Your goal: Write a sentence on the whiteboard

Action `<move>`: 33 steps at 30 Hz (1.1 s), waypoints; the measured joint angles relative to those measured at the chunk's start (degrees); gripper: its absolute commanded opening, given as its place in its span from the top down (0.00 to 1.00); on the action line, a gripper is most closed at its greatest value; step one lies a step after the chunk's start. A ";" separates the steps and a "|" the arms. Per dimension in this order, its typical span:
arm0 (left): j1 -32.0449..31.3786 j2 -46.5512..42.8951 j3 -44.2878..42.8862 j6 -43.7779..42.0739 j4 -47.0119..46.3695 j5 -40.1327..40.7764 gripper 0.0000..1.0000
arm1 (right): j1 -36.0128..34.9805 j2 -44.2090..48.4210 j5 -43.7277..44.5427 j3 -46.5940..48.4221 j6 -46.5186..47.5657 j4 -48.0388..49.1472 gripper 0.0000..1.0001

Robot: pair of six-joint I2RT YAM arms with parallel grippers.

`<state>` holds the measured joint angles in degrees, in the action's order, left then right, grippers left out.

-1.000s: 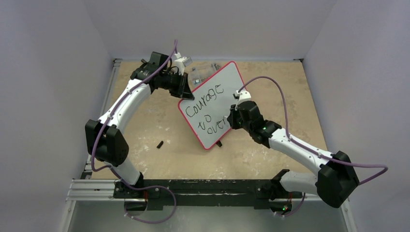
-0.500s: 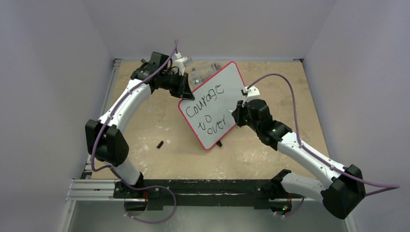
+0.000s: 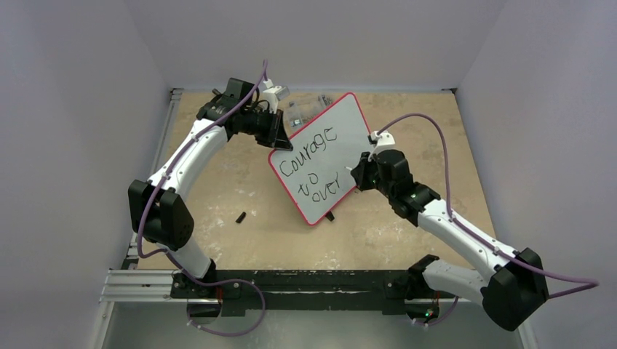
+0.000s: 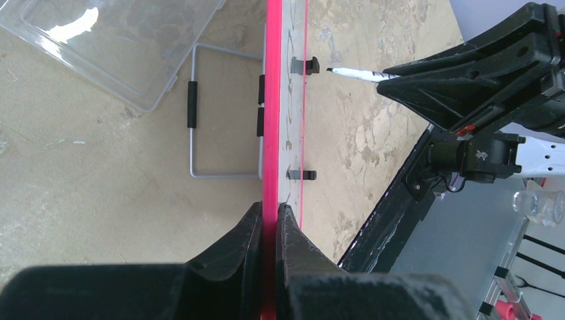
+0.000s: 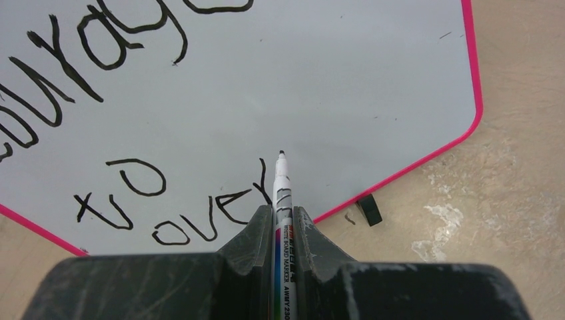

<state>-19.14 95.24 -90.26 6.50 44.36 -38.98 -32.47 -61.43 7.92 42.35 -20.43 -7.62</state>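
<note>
The whiteboard (image 3: 342,123), white with a pink frame, stands tilted on the table with "Courage to over" written on it in black. My left gripper (image 3: 280,142) is shut on its upper left edge; in the left wrist view the pink frame (image 4: 272,100) runs between the pinching left gripper (image 4: 270,210). My right gripper (image 5: 280,212) is shut on a whiteboard marker (image 5: 281,190). Its black tip points at the whiteboard (image 5: 346,87) just right of "over". Seen from the left wrist, the marker tip (image 4: 331,69) is a little off the board's face.
A clear plastic box (image 3: 305,109) lies behind the board, with a wire stand (image 4: 193,120) next to it. A small black piece (image 3: 241,217) lies on the table left of the board. One black foot (image 5: 368,209) shows at the board's lower edge. Grey walls enclose the table.
My right arm has swung to the right and drawn back slightly from the board with the marker. The left arm and the board have not moved.
</note>
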 measured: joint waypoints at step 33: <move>0.00 0.00 0.00 0.00 0.02 0.00 1.00 | 0.61 0.85 -2.91 -5.57 -1.66 4.98 1.00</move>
<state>-19.14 95.24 -90.26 6.50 44.38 -38.98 -31.86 -60.58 5.02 36.77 -22.09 -2.63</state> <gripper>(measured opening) 0.058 0.088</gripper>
